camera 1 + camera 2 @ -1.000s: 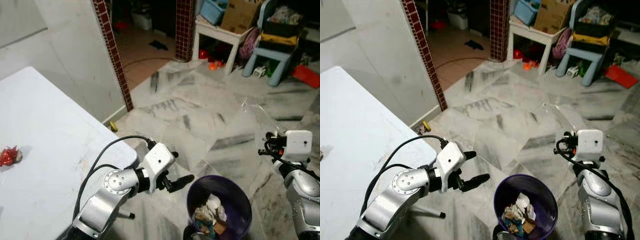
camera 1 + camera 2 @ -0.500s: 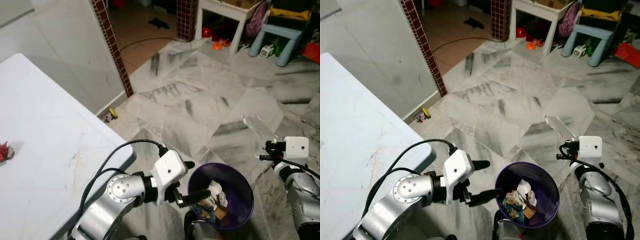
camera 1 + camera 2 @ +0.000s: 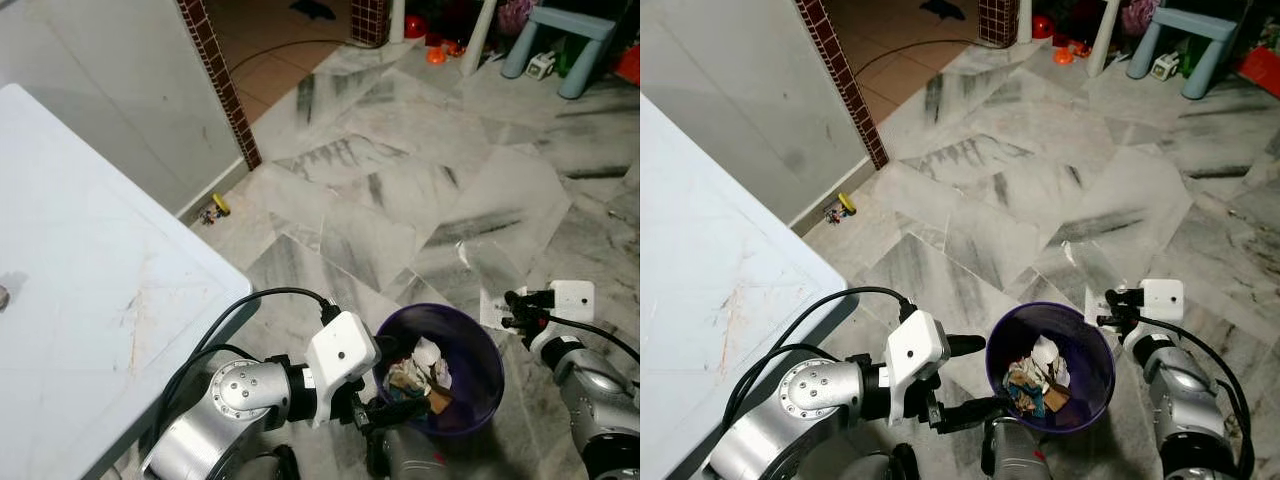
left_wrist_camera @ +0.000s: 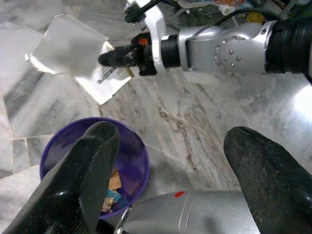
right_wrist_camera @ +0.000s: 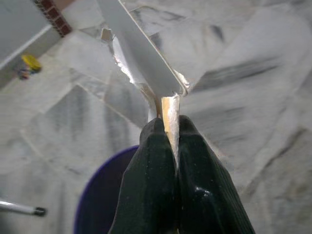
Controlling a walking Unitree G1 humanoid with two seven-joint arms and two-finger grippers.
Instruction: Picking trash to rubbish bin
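Note:
A purple rubbish bin stands on the marble floor, with crumpled paper and wrappers inside. My right gripper hovers just beyond the bin's right rim. It is shut on a torn sheet of white card that sticks up from its fingers. The right wrist view shows the pinched sheet above the bin. My left gripper is open and empty, level with the bin's left rim. A small piece of trash lies on the white table at the far left.
The white table's corner sits close to my left arm. A brick pillar and a grey wall stand behind it, with a small yellow toy at the wall's foot. A blue stool and clutter are at the far right.
The camera has tilted down and the whole scene has shifted. My left gripper moved beside the bin's left rim. My right gripper came lower and nearer the bin, still holding the card sheet.

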